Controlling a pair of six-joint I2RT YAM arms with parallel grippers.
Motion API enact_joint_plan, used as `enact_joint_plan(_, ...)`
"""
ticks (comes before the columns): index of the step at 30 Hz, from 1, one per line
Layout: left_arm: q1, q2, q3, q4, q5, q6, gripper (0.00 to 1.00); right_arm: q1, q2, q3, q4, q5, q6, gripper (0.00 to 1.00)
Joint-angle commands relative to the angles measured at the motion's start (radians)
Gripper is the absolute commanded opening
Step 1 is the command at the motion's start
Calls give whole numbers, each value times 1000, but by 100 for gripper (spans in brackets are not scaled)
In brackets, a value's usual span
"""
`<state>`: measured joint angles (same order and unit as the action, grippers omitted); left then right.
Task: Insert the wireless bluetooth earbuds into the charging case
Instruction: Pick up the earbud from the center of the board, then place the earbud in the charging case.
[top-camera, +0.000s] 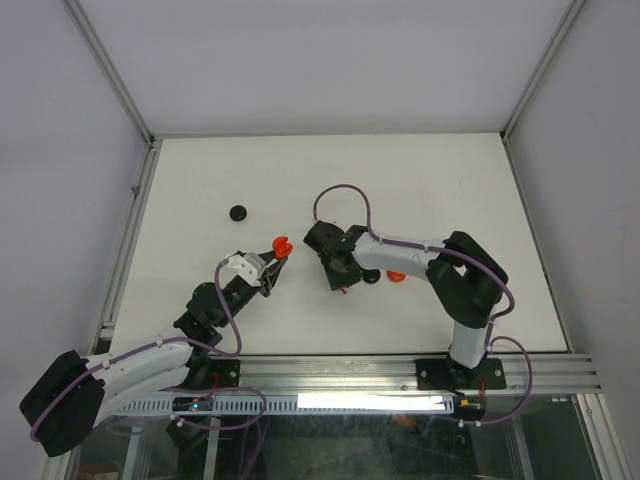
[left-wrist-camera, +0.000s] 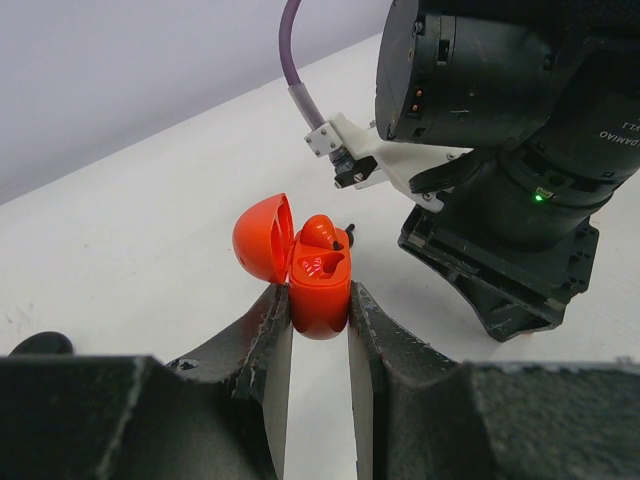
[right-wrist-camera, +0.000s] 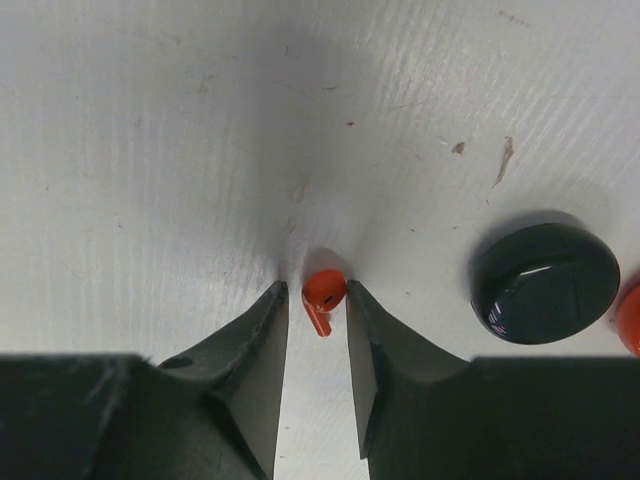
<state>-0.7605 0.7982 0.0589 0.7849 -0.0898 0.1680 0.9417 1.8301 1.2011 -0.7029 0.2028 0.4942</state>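
My left gripper is shut on the red charging case and holds it by its lower body, well above the table. The case's lid is open to the left, and one red earbud sits in it. My right gripper is low over the table, its fingers on either side of a second red earbud that lies on the surface. The right finger touches this earbud and a small gap shows on its left. The black earbuds are not clearly in view.
A black round disc lies right of my right gripper, with a red piece at the frame edge beyond it. Another black disc lies at the back left. The right wrist hangs close behind the case.
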Motion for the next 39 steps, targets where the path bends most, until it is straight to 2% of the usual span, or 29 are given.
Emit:
enact_joint_plan(1,-12,-4,7,38,-6,-6,0,9,19,28,16,28,19,32)
enact_joint_plan(10,-12,-2,9,36,-1,-6,0,11,42,36,16,36,14,28)
enact_joint_plan(13,-11,-4,9,36,2,-5,0,11,45,36,27,34,8,21)
enact_joint_plan(18,-12,-6,3,46,2,-12,0,11,-7,1,71,31,3,16)
enact_joint_plan(30,-11,-21,-40,190,27,-67,0,8,-311,-80,237,-14,-28,6)
enact_joint_plan(39,-11,10,-36,295,104,-110,0,8,-605,-193,454,-18,-39,4)
